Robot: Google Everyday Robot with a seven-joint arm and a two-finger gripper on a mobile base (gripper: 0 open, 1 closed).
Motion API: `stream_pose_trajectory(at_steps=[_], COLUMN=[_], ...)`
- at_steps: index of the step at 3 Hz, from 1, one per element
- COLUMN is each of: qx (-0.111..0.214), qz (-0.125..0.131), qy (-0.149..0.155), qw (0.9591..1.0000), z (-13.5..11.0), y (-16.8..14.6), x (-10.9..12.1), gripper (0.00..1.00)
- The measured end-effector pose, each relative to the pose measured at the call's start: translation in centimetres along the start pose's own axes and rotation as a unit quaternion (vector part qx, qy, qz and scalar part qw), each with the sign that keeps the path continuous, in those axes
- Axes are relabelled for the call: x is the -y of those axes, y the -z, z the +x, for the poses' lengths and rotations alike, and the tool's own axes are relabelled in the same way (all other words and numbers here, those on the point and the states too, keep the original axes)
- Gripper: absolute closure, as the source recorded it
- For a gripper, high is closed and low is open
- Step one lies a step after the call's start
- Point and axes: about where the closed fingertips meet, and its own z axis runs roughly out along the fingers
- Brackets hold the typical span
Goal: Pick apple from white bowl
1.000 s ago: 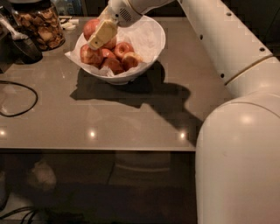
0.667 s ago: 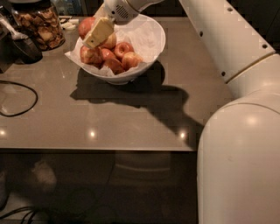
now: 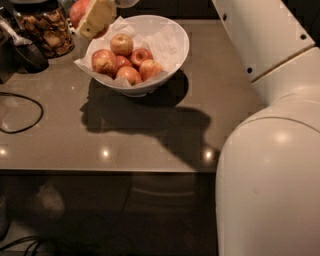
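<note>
Smooth grey tabletop (image 3: 60, 135), paper-lined round white bowl (image 3: 176, 44); past its rim, cream claw (image 3: 90, 21) tight around glossy red apple (image 3: 77, 11).

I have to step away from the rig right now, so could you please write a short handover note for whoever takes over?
Gripper: at the top left of the view, up and left of the white bowl, apparently closed on the apple.
Apple: held off the table, outside the bowl, next to the glass jar.
Bowl: on the table, with several other apples inside on paper.
Done: the apple is grasped and lifted out.
Left: little; just check that the hold is secure.
</note>
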Motion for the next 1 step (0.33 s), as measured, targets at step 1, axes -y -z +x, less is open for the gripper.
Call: stream_pose_trajectory(at_steps=[1], qx=[0.0], qz=[0.0], qy=[0.001], qw=[1.0], z=[-0.06], y=[0.02], x=[-0.03], gripper=[1.0])
